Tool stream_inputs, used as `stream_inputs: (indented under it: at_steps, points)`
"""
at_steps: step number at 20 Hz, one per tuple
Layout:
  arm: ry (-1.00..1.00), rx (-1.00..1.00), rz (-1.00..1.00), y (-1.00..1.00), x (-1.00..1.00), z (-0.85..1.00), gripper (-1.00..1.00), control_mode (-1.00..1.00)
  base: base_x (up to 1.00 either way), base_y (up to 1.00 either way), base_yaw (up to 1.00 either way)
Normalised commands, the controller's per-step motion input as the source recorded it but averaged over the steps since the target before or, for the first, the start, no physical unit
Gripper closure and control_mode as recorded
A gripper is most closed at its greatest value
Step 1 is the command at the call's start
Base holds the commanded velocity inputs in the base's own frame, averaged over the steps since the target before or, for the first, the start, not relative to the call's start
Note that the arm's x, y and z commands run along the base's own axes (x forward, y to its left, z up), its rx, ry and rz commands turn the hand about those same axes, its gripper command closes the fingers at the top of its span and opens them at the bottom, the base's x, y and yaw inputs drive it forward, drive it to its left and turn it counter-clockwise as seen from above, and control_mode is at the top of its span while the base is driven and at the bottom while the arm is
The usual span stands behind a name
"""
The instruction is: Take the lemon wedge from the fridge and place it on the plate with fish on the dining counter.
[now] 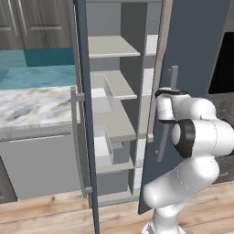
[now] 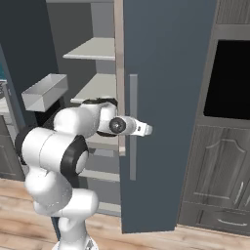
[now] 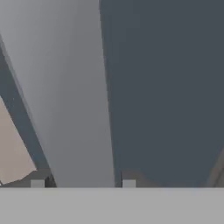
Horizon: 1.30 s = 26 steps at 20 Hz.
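Grey handle [image 3: 78,109] of the fridge [image 2: 166,97] stands right in front of the gripper [image 3: 83,183], whose two tips sit either side of it. The jaws are partly closed around the bar, but whether they actually pinch it I cannot tell. The hand is likely there to swing the right door [image 2: 171,58] wide and clear a way in.

I cannot make out the lemon wedge; it presumably lies on one of the pale shelves [image 1: 112,48], behind the handle and off to its left. The gripper would therefore have to let go and reach round the door edge. Farther left of the handle are the door bins [image 1: 100,98], then the left door [image 1: 84,91]. Beyond that is the marble dining counter [image 1: 32,105].
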Motion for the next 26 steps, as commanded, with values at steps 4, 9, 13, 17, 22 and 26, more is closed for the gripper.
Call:
stream_inputs:
  at_steps: [4,9,13,17,22,26]
  points:
    - [-0.08,0.14,-0.29,-1.00,-1.00,0.26,1.00,-1.00,0.00,0.00,0.00]
    - [-0.14,0.17,-0.25,-0.74,-1.00,0.75,-1.00,-1.00,0.00,0.00,0.00]
    - [-0.23,0.05,-0.25,-0.14,-0.80,1.00,-1.00,-1.00,0.00,0.00,0.00]
    - [-0.10,0.00,-0.26,-0.06,-0.54,1.00,-1.00,-1.00,0.00,0.00,0.00]
    - [0.00,0.01,-0.27,-0.49,-0.75,1.00,-1.00,-1.00,0.00,0.00,0.00]
    - [0.00,0.01,-0.27,-0.36,-0.91,1.00,-1.00,-1.00,0.00,0.00,0.00]
